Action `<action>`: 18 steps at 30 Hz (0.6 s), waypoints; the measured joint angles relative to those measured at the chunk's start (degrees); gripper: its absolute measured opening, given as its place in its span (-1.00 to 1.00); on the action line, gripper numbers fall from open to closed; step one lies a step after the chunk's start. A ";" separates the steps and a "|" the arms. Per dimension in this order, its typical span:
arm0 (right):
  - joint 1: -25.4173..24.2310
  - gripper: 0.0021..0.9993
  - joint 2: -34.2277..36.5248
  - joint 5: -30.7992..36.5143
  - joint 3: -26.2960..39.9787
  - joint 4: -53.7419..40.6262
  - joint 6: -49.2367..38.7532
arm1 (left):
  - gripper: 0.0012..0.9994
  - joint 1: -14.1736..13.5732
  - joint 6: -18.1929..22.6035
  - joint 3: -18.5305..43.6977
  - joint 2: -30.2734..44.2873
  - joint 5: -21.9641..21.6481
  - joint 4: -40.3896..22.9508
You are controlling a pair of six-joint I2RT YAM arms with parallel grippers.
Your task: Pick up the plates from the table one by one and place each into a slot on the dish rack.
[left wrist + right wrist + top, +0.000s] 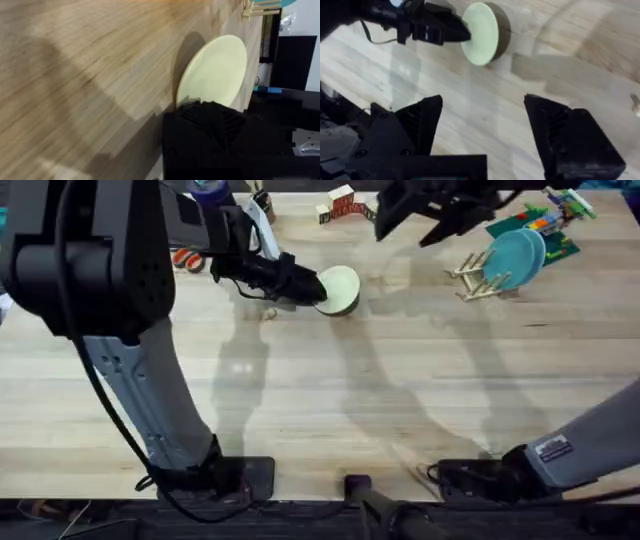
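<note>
**Cream plate gripped on edge, two plates racked**

The left gripper (312,286), black and matte, is closed on the rim of the cream-yellow plate (340,289). The plate is a smooth, thin plastic disc, tilted low over the table (330,410), throwing a dark shadow onto the wood behind it. In the left wrist view the plate (215,70) shows as a pale, even oval rising from behind a ribbed black finger (210,120). The right wrist view catches the same disc (481,34) face-on, with the left gripper (462,34) pinching its edge.

The right gripper (482,125) hangs above the tabletop with its two blocky black fingers spread wide and nothing between them. In the overhead view it (410,220) hovers near the far edge, just beside the dish rack.

The dish rack (482,280), built of thin light-wood dowels, stands at the far right. The teal plate (510,255) and the pale blue plate (538,248) stand upright in its slots, side by side.

The table is light butcher-block with long plank grain.
</note>
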 joint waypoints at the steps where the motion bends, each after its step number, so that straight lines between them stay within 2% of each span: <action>1: 0.48 0.94 0.67 0.00 0.00 0.79 0.50 | -0.92 0.00 0.00 0.00 0.00 0.00 0.00; 7: 1.93 0.85 5.25 -0.02 -0.04 6.66 3.89 | -0.92 0.00 0.02 0.00 0.00 0.00 0.00; 9: 1.93 0.91 5.69 0.00 -0.68 8.35 4.55 | -0.92 0.00 0.00 0.00 0.00 0.00 0.00; 18: 1.95 0.95 5.67 -0.02 -9.65 15.19 7.76 | -0.92 0.00 0.00 0.00 0.00 0.00 0.00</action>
